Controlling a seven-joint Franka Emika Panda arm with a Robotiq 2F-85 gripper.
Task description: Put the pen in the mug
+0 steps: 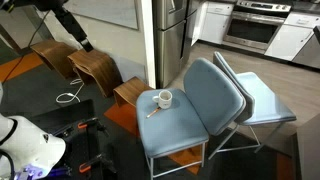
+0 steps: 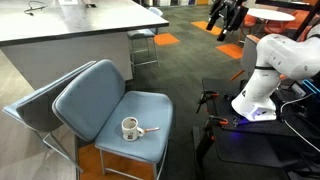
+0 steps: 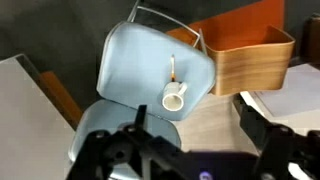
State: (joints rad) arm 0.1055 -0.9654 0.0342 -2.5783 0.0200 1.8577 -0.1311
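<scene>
end effector (image 3: 185, 142) is spread open, nothing held | pen (image 3: 174, 70) is laid flat just past mug (image 3: 175, 98), well ahead | its length is pointed straight away

A white mug (image 1: 164, 98) stood on the seat of a blue chair (image 1: 190, 128). The pen (image 1: 153, 112) lay slanted on the seat just beside the mug, on the side nearer the camera; whether they touched was unclear. A second blue chair (image 1: 262, 102) stood close behind. The end effector (image 1: 86, 44) hung above curved wooden stools (image 1: 96, 68), well apart from the mug. A white cable (image 1: 68, 98) lay on the floor.
</scene>
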